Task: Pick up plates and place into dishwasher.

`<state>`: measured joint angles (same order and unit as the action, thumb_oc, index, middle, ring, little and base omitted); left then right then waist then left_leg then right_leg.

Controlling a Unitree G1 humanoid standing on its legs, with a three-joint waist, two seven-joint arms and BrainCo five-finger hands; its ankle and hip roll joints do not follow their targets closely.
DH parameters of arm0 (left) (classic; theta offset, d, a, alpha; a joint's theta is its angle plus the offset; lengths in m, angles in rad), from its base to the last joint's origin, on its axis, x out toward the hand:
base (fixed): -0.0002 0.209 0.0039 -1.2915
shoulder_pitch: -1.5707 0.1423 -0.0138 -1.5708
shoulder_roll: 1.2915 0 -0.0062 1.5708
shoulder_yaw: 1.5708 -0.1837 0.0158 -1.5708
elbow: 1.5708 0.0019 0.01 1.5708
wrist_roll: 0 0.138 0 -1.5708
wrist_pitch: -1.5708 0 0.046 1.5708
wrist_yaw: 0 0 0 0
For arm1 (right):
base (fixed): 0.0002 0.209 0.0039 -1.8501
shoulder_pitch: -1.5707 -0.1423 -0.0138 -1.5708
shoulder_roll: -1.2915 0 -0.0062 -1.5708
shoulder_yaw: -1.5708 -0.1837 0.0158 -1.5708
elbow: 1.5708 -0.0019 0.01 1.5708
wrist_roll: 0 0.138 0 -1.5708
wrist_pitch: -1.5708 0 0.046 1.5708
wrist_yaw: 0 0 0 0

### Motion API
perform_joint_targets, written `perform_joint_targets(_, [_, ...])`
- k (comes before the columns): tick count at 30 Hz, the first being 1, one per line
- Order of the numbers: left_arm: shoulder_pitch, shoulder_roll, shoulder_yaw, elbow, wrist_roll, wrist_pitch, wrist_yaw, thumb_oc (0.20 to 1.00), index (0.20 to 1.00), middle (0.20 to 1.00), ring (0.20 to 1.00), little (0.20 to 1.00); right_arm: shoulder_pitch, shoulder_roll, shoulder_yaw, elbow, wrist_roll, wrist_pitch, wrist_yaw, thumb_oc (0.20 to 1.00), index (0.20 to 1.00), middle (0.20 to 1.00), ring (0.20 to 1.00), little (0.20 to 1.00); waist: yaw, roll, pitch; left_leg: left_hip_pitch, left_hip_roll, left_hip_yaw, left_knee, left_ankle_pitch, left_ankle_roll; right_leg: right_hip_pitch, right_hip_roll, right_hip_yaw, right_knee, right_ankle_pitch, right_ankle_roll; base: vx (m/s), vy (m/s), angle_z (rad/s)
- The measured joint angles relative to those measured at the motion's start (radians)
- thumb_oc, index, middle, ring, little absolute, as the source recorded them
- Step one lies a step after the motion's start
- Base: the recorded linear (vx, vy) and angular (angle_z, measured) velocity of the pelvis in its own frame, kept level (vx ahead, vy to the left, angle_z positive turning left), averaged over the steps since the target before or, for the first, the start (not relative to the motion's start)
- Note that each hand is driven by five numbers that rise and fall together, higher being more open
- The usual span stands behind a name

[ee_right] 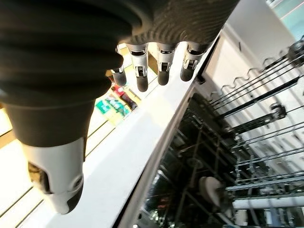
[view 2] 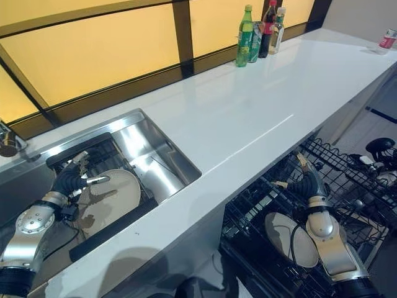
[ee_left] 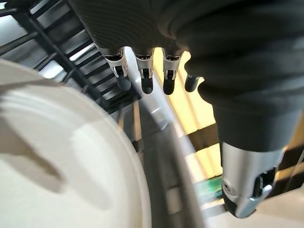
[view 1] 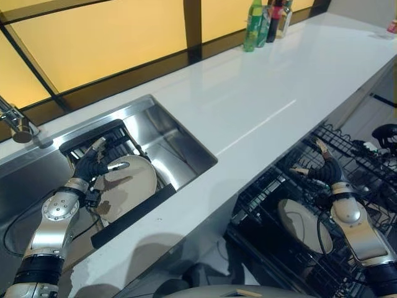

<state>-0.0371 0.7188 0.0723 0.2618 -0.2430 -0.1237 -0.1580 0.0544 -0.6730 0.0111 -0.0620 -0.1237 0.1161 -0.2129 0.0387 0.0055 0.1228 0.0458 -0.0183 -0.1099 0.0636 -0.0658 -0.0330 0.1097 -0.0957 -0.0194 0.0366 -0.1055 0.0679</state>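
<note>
Plates are sitting in two places: one cream plate (view 1: 127, 180) is leaning in the black dish rack (view 1: 105, 139) inside the steel sink (view 1: 180, 149), and a second plate (view 2: 291, 239) is lying in the pulled-out dishwasher rack (view 1: 347, 161) below the front edge of the white counter (view 1: 260, 105). The left hand (view 1: 93, 164) is reaching into the sink and hovering at the upper edge of the cream plate, its thumb stretching out across the plate's rim while the fingers (ee_left: 145, 83) are hanging straight and relaxed past the edge, closing on nothing; whether the thumb is actually touching the plate I cannot tell. The right hand (view 2: 307, 180) is hanging over the dishwasher rack, just above and behind the plate lying there, with its fingers (ee_right: 164, 73) spread loosely and holding nothing. A faucet (view 1: 15, 124) is standing at the far left end of the sink. Several bottles (view 2: 260, 31), one of them green, are standing together at the back of the counter by the amber window panels (view 1: 93, 37), well apart from both hands. A small can (view 2: 388, 38) is standing at the far right corner of the counter
</note>
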Motion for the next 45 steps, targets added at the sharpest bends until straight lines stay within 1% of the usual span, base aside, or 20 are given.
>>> perform_joint_targets(2, [-0.002,0.014,-0.008,0.016,0.017,0.001,0.001,1.0,1.0,1.0,1.0,1.0,0.014,-0.018,-0.001,0.0,0.0,0.002,0.002,1.0,1.0,1.0,1.0,1.0,-0.001,-0.002,0.008,0.008,0.001,0.005,-0.005,0.0,0.0,0.003,0.0,0.005,-0.002,0.0,0.0,0.12,0.079,-0.08])
perform_joint_targets(6, [-0.001,0.026,-0.01,0.053,0.036,-0.001,0.006,1.0,1.0,1.0,1.0,1.0,0.054,-0.021,-0.008,-0.002,0.001,-0.002,0.013,1.0,1.0,1.0,1.0,1.0,-0.002,-0.006,0.034,0.031,0.002,0.021,-0.017,0.0,0.0,0.02,-0.004,0.012,-0.006,0.0,0.001,0.12,0.085,-0.06])
perform_joint_targets(9, [0.0,0.054,-0.011,0.099,0.105,-0.009,0.034,1.0,1.0,1.0,1.0,1.0,0.078,-0.029,-0.011,-0.002,0.013,-0.002,0.016,1.0,1.0,1.0,1.0,1.0,-0.009,-0.013,0.047,0.03,-0.001,0.024,-0.017,0.0,0.0,0.019,-0.007,0.013,-0.006,0.0,0.004,0.08,0.072,-0.01])
perform_joint_targets(11, [0.0,0.076,-0.012,0.135,0.154,-0.013,0.063,1.0,1.0,1.0,1.0,1.0,0.08,-0.052,-0.011,-0.002,0.031,-0.006,0.016,1.0,1.0,1.0,1.0,1.0,-0.024,-0.015,0.059,0.03,-0.005,0.025,-0.016,0.0,0.0,0.022,-0.011,0.012,-0.007,0.0,0.007,0.06,0.066,0.02])
perform_joint_targets(13, [0.0,0.095,-0.012,0.163,0.194,-0.016,0.084,1.0,1.0,1.0,1.0,1.0,0.081,-0.065,-0.011,-0.002,0.039,-0.009,0.015,1.0,1.0,1.0,1.0,1.0,-0.026,-0.017,0.068,0.031,-0.006,0.026,-0.015,0.001,0.001,0.022,-0.014,0.013,-0.007,0.002,0.009,0.06,0.055,-0.02])
perform_joint_targets(18, [-0.007,0.117,-0.015,0.207,0.232,-0.019,0.092,1.0,1.0,1.0,1.0,1.0,0.085,-0.083,-0.007,-0.004,0.055,-0.015,0.013,1.0,1.0,1.0,1.0,1.0,-0.026,-0.02,0.074,0.031,-0.007,0.027,-0.011,0.001,0.002,0.025,-0.015,0.013,-0.007,0.003,0.01,0.08,0.055,0.01])
perform_joint_targets(21, [-0.053,0.17,-0.061,0.268,0.281,-0.025,0.1,1.0,1.0,1.0,1.0,1.0,0.082,-0.098,0.002,-0.004,0.078,-0.016,0.01,1.0,1.0,1.0,1.0,1.0,-0.025,-0.023,0.08,0.031,-0.007,0.027,-0.005,0.001,0.001,0.027,-0.015,0.012,-0.004,0.003,0.011,0.03,0.042,0.02])
perform_joint_targets(23, [-0.103,0.21,-0.109,0.313,0.302,-0.031,0.101,1.0,1.0,1.0,1.0,1.0,0.071,-0.12,0.032,-0.004,0.083,-0.016,-0.007,1.0,1.0,1.0,1.0,1.0,-0.026,-0.025,0.094,0.029,-0.008,0.028,0.003,0.001,0.001,0.025,-0.015,0.013,0.001,0.004,0.012,0.0,0.0,0.0])
perform_joint_targets(26, [-0.155,0.232,-0.139,0.341,0.307,-0.041,0.1,1.0,1.0,1.0,1.0,1.0,0.062,-0.13,0.046,-0.004,0.098,-0.015,-0.018,1.0,1.0,1.0,1.0,1.0,-0.025,-0.026,0.117,0.009,-0.008,0.031,0.023,-0.001,-0.001,0.003,-0.015,0.019,0.019,0.005,0.013,-0.04,-0.003,-0.04])
perform_joint_targets(28, [-0.179,0.241,-0.141,0.353,0.306,-0.041,0.094,1.0,1.0,1.0,1.0,1.0,0.052,-0.134,0.046,-0.004,0.107,-0.014,-0.028,1.0,1.0,1.0,1.0,1.0,-0.026,-0.028,0.134,-0.014,-0.008,0.034,0.039,-0.001,-0.001,-0.023,-0.014,0.026,0.037,0.005,0.014,-0.03,-0.011,-0.06])
perform_joint_targets(34, [-0.194,0.246,-0.168,0.355,0.289,-0.067,0.038,1.0,1.0,1.0,1.0,1.0,0.046,-0.138,0.046,-0.005,0.116,-0.01,-0.047,1.0,1.0,1.0,1.0,1.0,-0.026,-0.037,0.162,-0.033,-0.009,0.049,0.067,-0.003,-0.002,-0.048,-0.014,0.042,0.064,0.007,0.017,0.01,-0.005,-0.07])
perform_joint_targets(37, [-0.202,0.245,-0.179,0.355,0.238,-0.068,-0.014,1.0,1.0,1.0,1.0,1.0,0.045,-0.141,0.046,-0.008,0.117,-0.004,-0.05,1.0,1.0,1.0,1.0,1.0,-0.027,-0.039,0.164,-0.036,-0.007,0.052,0.088,-0.015,0.009,-0.048,-0.011,0.046,0.071,0.007,0.018,0.01,-0.018,-0.05])
perform_joint_targets(41, [-0.21,0.247,-0.178,0.351,0.155,-0.062,-0.134,1.0,1.0,1.0,1.0,1.0,0.046,-0.141,0.046,-0.011,0.117,-0.002,-0.06,1.0,1.0,1.0,1.0,1.0,-0.025,-0.049,0.172,-0.041,-0.008,0.054,0.113,-0.026,0.01,-0.047,-0.012,0.054,0.076,0.01,0.021,-0.01,-0.024,-0.04])
perform_joint_targets(43, [-0.224,0.261,-0.178,0.351,0.129,-0.053,-0.194,1.0,1.0,1.0,1.0,1.0,0.046,-0.141,0.046,-0.014,0.118,0.0,-0.062,1.0,1.0,1.0,1.0,1.0,-0.025,-0.048,0.176,-0.044,-0.009,0.054,0.125,-0.033,0.014,-0.046,-0.011,0.055,0.078,0.01,0.022,0.0,0.0,0.0])
perform_joint_targets(45, [-0.238,0.284,-0.181,0.352,0.099,-0.03,-0.28,1.0,1.0,1.0,1.0,1.0,0.046,-0.15,0.047,-0.029,0.126,0.009,-0.063,1.0,1.0,1.0,1.0,1.0,-0.025,-0.047,0.177,-0.047,-0.01,0.056,0.136,-0.04,0.013,-0.045,-0.012,0.059,0.078,0.012,0.025,0.0,0.011,-0.04])
